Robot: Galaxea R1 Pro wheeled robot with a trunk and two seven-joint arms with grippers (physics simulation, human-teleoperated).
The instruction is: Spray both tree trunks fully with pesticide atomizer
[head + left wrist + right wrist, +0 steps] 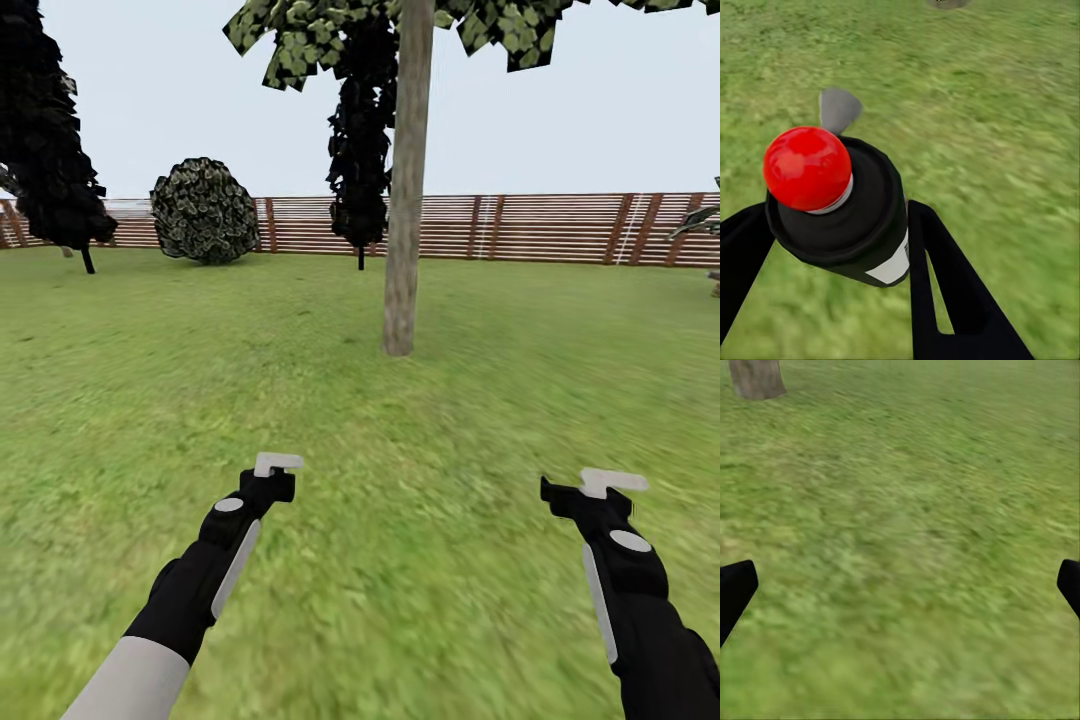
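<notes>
Pale-trunked trees: one tree (405, 200) is standing mid-lawn.
Black conifers: two are showing, one far left (45, 130), one behind the trunk (360, 130).
Round bushes: one bush (204, 210) is sitting by the fence (540, 228).
Spray bottles: one pesticide atomizer (847, 210).
Grippers: two, left gripper (272, 478) and right gripper (590, 492).

Open lawn (420, 420) is lying ahead of my grippers; only the tree trunk (405, 200) is standing in the way.

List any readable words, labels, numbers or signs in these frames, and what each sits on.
None can be read.
White label on the atomizer, held in the left pincer: blank as far as can be seen, partly hidden.
Fence, tree trunk, grass: no text or signs.
</notes>
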